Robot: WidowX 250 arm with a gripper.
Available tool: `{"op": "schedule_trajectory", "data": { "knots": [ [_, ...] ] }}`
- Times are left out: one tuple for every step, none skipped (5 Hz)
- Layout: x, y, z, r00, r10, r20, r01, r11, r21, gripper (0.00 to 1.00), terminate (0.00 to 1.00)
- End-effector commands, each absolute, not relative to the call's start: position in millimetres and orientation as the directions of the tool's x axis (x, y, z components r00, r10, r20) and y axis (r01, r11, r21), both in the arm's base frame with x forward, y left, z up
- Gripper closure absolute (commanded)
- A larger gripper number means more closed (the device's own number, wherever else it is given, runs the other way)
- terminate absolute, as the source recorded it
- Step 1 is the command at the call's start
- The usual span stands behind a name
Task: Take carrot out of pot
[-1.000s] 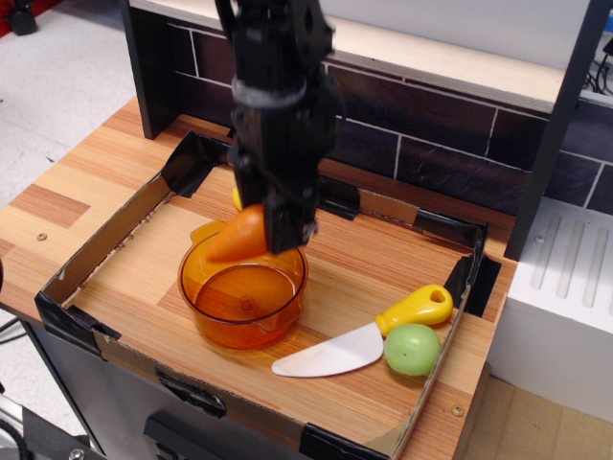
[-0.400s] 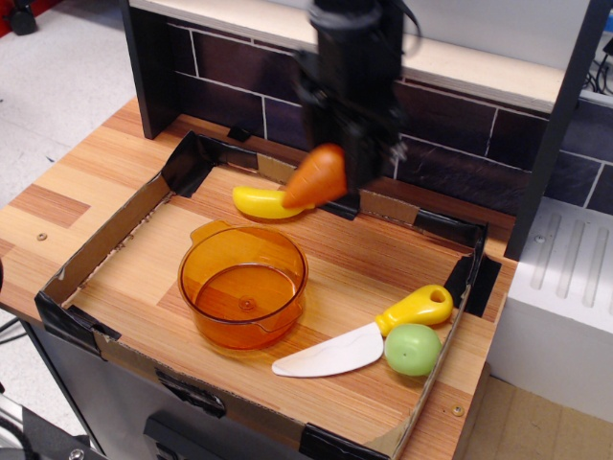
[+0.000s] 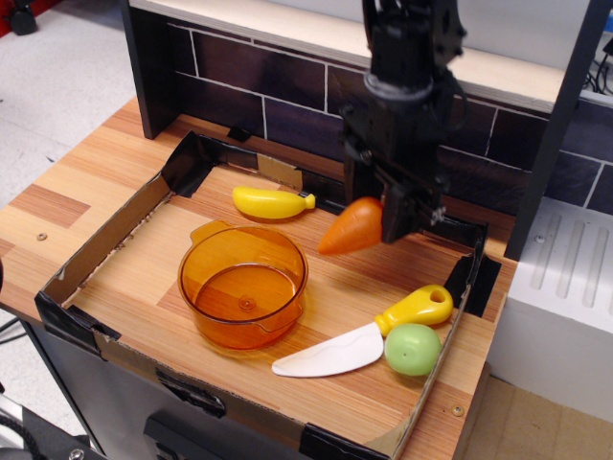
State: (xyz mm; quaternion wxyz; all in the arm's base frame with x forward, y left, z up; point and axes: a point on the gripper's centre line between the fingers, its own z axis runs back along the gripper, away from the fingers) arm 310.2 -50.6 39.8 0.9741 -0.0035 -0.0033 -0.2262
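Observation:
My black gripper (image 3: 381, 216) is shut on the thick end of the orange carrot (image 3: 351, 227) and holds it in the air, tip pointing down-left, above the wood to the right of the pot. The amber translucent pot (image 3: 243, 285) stands at the front left of the cardboard tray with nothing in it. The carrot is clear of the pot's rim.
A yellow toy banana (image 3: 272, 202) lies behind the pot. A toy knife (image 3: 370, 333) with a yellow handle and white blade and a green ball (image 3: 412, 348) lie at the front right. The low cardboard tray wall (image 3: 105, 238) rings the work area. A dark brick wall (image 3: 287, 105) stands behind.
The gripper has lifted the carrot out of the pot, carried it up and to the right, and now holds it lower, right of the pot. The pot is left empty.

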Motion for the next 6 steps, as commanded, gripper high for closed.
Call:
{"op": "schedule_trajectory", "data": {
  "knots": [
    [319.0,-52.2,25.9,0.888,-0.459,0.034,0.455,0.887,0.073,1.0,0.0],
    [317.4,-48.6,21.7,0.903,-0.43,0.016,0.427,0.901,0.08,0.0,0.0],
    [315.4,-46.5,18.2,0.905,-0.425,-0.001,0.423,0.901,0.091,0.0,0.0],
    [314.8,-45.3,20.9,0.909,-0.416,-0.011,0.416,0.906,0.08,0.0,0.0],
    [317.0,-44.5,35.0,0.918,-0.397,0.012,0.396,0.916,0.065,0.0,0.0],
    [319.2,-43.8,60.9,0.936,-0.351,0.03,0.351,0.936,0.017,0.0,0.0]
  ]
}}
